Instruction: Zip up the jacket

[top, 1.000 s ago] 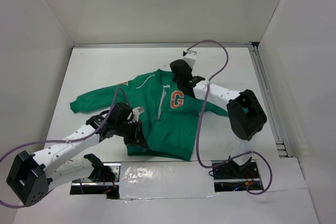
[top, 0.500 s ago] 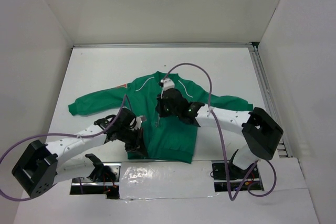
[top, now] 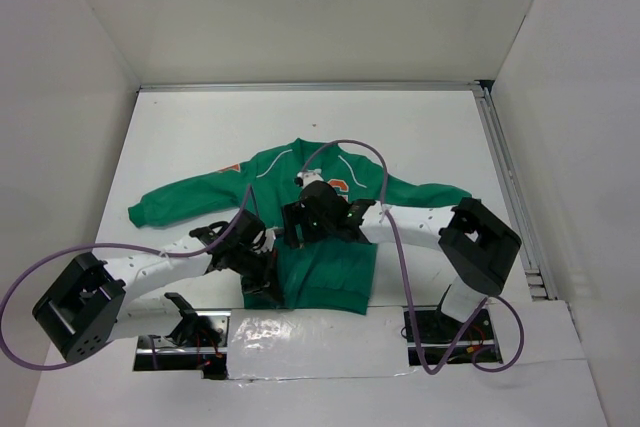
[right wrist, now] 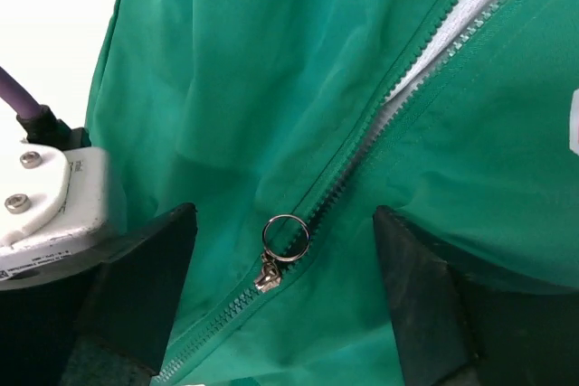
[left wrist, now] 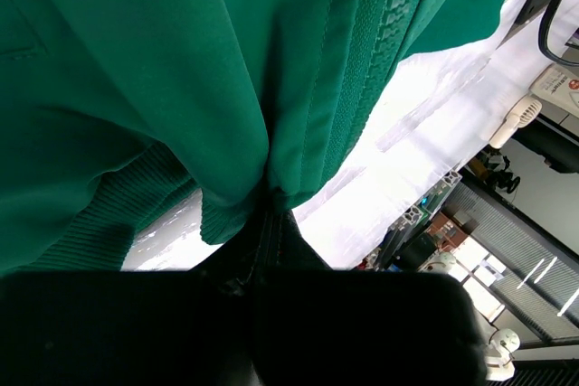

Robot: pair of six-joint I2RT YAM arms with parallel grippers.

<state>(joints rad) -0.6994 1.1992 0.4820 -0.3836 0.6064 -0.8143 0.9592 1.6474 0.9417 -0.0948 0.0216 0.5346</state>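
Right tool [right wrist: 285, 264] lower — "G" patch [top: 339, 185] half-hidden

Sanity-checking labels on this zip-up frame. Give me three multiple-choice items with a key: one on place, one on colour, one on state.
1. Where does the left gripper hold the jacket?
A. the collar
B. the bottom hem, beside the zipper
C. a sleeve cuff

2. What colour is the zipper pull?
A. silver
B. orange
C. black

3. How is the right gripper set?
A. open, one finger on each side of the zipper pull
B. shut on the zipper pull
C. shut on a sleeve

Key:
1 B: the left wrist view shows fabric pinched at the lower edge, between the ribbing and the zipper teeth.
2 A: its ring shines like bare metal in the right wrist view.
3 A: both fingers stand clear of the pull, with green fabric showing between them.
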